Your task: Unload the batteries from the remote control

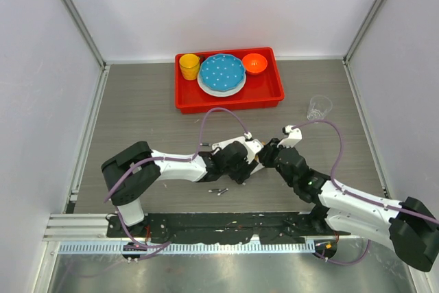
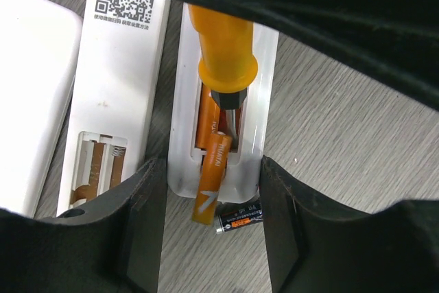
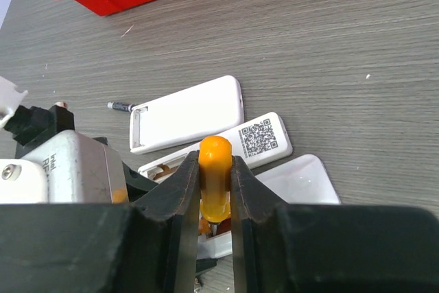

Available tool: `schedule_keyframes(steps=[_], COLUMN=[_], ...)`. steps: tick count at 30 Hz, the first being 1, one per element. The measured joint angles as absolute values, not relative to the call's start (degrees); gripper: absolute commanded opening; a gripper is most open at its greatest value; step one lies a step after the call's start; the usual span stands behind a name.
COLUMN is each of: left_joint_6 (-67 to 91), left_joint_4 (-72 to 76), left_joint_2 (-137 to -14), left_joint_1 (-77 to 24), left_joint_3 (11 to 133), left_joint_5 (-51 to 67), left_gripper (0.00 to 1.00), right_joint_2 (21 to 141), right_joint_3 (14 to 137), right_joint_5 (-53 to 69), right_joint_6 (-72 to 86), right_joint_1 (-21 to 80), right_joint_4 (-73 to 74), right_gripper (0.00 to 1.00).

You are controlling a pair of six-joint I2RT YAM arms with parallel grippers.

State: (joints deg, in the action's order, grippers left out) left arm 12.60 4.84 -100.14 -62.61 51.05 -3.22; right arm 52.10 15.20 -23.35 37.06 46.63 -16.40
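As our right gripper (image 3: pixel 215 164) clamps the orange plastic handle of a screwdriver (image 3: pixel 215 147), our left gripper (image 2: pixel 212 173) grasps the open white plastic remote control (image 2: pixel 180 101) by its sides. Both wrist views show us the tool's tip inside the bay. There a slim orange battery (image 2: pixel 211 186) tilts out over the end, and a dark battery (image 2: pixel 240 219) lies just beside it on the grey table (image 2: pixel 343 135).

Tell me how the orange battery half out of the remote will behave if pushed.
Probably rolls: the orange battery is a smooth cylinder, tilted out of the remote. Likely slides free easily, one end already raised. Seems stiff and light, small beside the screwdriver.
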Motion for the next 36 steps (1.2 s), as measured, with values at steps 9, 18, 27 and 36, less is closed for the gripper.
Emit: schedule_keyframes(steps=[9, 18, 27, 36], left_joint_6=[12.60, 12.84, 13.26, 13.37], left_joint_4=[4.93, 5.13, 6.33, 6.92], left_joint_2=[-100.14, -100.14, -99.57, -99.29], left_joint_1=[-62.61, -62.59, -60.90, -59.92], left_joint_3=[51.05, 51.05, 50.30, 49.89], left_joint_5=[-2.94, -2.39, 3.49, 18.81], left_gripper=[0.00, 0.32, 0.69, 0.71], right_joint_2=[49.41, 42.65, 38.15, 35.46], right_joint_3=[16.16, 17.15, 17.58, 18.44], right_joint_5=[-22.85, -22.48, -24.36, -27.22], right_joint_6=[35.57, 34.30, 32.03, 29.80], right_joint_1=[46.50, 45.17, 43.24, 42.65], right_joint_4=[-12.49, -10.22, -6.50, -2.74], right_gripper=[0.02, 0.01, 0.01, 0.01])
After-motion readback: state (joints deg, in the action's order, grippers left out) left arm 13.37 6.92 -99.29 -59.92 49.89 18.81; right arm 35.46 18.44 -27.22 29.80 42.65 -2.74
